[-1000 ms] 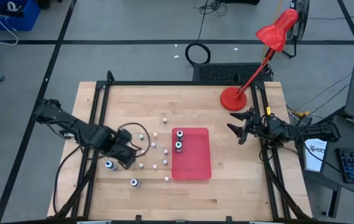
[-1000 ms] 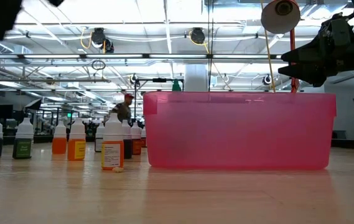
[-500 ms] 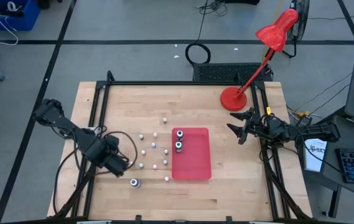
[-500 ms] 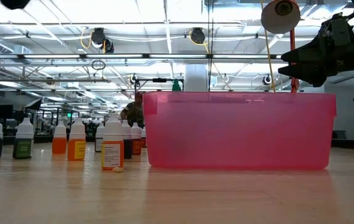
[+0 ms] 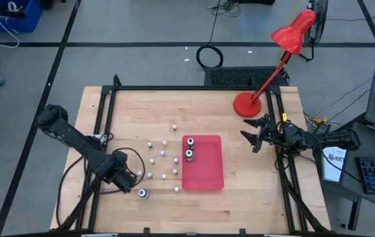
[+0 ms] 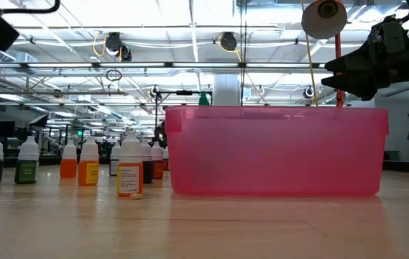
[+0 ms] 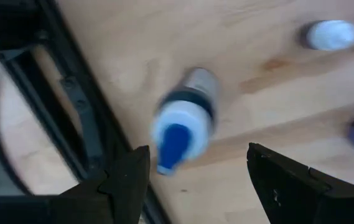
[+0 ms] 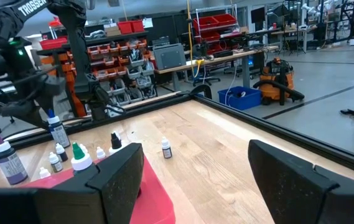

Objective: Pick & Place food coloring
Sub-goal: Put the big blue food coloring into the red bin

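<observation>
My left gripper point(image 5: 125, 176) hangs open over the table's near left part. In the left wrist view point(image 7: 195, 180) its fingers stand on either side of a stubby grey bottle with a blue top point(image 7: 184, 123), which is upright on the wood and untouched. The arm hides that bottle in the high view. Another bottle point(image 5: 143, 193) stands closer to the near edge. Two more point(image 5: 190, 141) point(image 5: 189, 154) stand in the red tray point(image 5: 207, 174). Small whitish pieces point(image 5: 163, 154) are scattered left of the tray; the low view shows them as little white-capped bottles point(image 6: 129, 173). My right gripper point(image 5: 252, 135) point(image 8: 195, 180) waits open to the right of the tray.
A red desk lamp's base point(image 5: 246, 104) sits at the far right of the table. A black frame rail point(image 7: 80, 118) runs close beside the bottle under my left gripper. Bare wood lies along the near edge point(image 5: 227, 210). In the low view the tray point(image 6: 276, 151) blocks the middle.
My left gripper has moved toward the table's left and near edges, away from the scattered pieces. It now stands over the blue-topped bottle that was beside it a second ago. My right arm has kept still.
</observation>
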You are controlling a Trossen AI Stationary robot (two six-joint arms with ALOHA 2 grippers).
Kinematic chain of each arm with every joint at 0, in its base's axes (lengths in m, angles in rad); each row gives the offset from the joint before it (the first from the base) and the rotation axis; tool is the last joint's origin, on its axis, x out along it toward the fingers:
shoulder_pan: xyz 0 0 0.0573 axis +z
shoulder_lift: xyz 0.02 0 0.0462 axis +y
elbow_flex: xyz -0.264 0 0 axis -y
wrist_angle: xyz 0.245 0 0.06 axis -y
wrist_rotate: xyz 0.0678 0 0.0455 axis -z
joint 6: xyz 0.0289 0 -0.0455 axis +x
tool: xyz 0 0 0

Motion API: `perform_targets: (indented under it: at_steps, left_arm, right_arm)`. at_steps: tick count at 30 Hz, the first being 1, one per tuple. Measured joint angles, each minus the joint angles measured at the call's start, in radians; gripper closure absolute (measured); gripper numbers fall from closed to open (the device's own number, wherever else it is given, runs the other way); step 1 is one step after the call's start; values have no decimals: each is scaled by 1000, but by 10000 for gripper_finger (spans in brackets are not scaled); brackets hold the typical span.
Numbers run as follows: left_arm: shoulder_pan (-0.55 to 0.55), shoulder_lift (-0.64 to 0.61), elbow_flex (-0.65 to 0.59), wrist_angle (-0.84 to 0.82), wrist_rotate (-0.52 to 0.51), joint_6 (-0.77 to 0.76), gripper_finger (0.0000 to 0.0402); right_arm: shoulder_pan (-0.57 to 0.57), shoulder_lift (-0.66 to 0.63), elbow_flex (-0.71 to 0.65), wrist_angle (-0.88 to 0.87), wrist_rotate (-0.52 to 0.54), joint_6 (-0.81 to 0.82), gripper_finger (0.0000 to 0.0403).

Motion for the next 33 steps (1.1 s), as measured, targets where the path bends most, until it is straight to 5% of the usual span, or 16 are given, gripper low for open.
perform_targets:
  at_steps: [19, 33]
  left_arm:
    - [1, 0, 8, 20, -143, 60, 133]
    - [1, 0, -97, 112, -126, 82, 133]
  right_arm:
    - [0, 0, 0, 0, 0, 0, 124]
    - [0, 0, 0, 0, 0, 0, 124]
